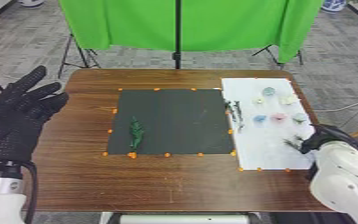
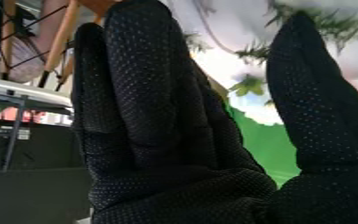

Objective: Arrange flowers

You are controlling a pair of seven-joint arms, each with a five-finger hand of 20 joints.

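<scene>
In the head view my left hand [image 1: 17, 112] is held off the table's left edge, its fingers straight and spread. My right hand [image 1: 328, 136] is over the right edge of the white sheet [image 1: 255, 137], beside green sprigs [image 1: 294, 142]. Pale blue, white and pink flowers [image 1: 278, 117] lie on that sheet, with thin green stems [image 1: 238, 115] along its left side. A green leafy sprig [image 1: 136, 134] lies on the dark mat [image 1: 177, 120]. In the right wrist view, my right hand [image 2: 171, 130] has straight fingers, its thumb apart; green sprigs [image 2: 322, 25] and a yellow-green flower [image 2: 248, 85] appear beyond.
Orange dots mark the borders of the mat and sheet on the brown table [image 1: 167, 185]. Behind the table hangs a green cloth [image 1: 238, 25] on a black stand [image 1: 177, 57]. Wooden legs [image 2: 62, 40] appear in the right wrist view.
</scene>
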